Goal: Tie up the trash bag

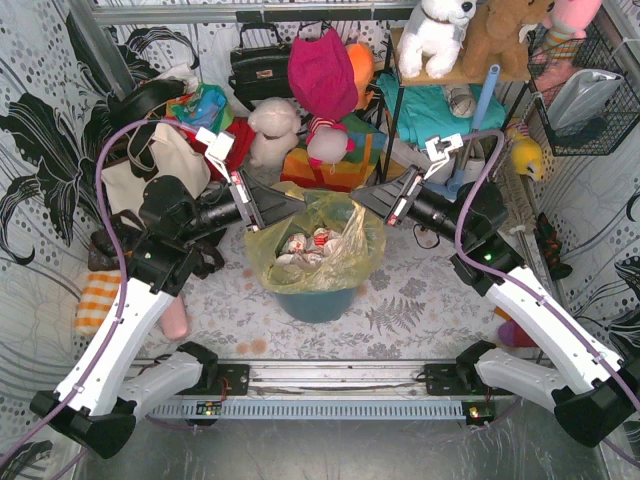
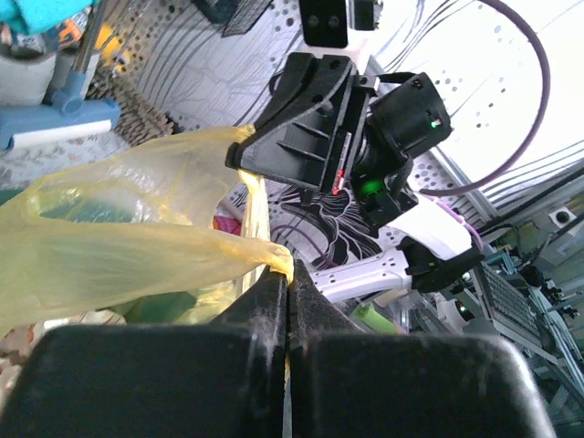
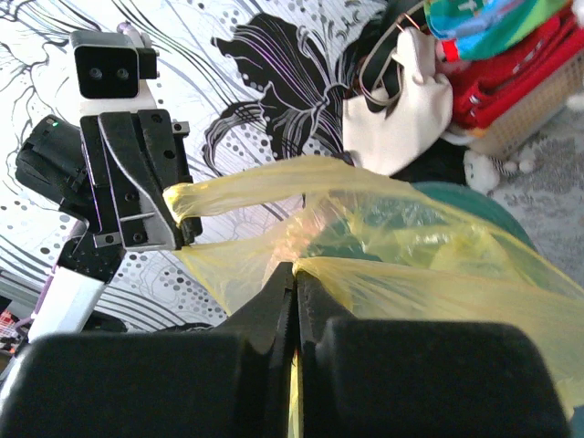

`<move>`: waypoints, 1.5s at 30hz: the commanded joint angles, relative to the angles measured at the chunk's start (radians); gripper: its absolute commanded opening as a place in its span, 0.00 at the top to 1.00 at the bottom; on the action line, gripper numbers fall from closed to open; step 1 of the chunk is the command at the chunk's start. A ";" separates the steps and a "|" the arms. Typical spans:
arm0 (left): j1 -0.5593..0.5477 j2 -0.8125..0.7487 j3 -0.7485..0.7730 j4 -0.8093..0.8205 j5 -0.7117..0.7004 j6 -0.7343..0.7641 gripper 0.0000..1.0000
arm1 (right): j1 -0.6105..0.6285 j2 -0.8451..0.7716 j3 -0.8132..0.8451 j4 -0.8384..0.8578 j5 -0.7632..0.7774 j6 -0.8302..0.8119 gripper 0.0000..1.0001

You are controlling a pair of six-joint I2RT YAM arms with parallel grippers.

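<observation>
Two rim flaps of the trash bag [image 1: 330,250], above the teal bin [image 1: 318,303], sat pinched in closed left fingers [image 1: 285,203] and right fingers [image 1: 372,198], seemingly for knotting.

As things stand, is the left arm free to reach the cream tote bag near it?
Probably not yet: the left pincer is shut on a flap of the trash bag and must release it first. The tote bag itself lies close.
</observation>
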 commanded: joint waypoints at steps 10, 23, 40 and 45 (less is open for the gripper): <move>0.005 0.033 0.280 0.071 -0.062 0.009 1.00 | 0.003 0.124 0.380 -0.055 0.058 -0.167 1.00; 0.005 0.038 0.380 -0.065 -0.382 0.124 0.94 | 0.003 0.112 0.486 -0.099 0.117 -0.236 0.98; 0.006 -0.065 0.205 -0.231 -0.181 0.223 0.34 | 0.003 0.082 0.279 -0.117 -0.223 -0.065 0.31; 0.006 -0.082 0.163 -0.183 -0.131 0.203 0.33 | 0.004 0.102 0.291 -0.105 -0.219 -0.085 0.34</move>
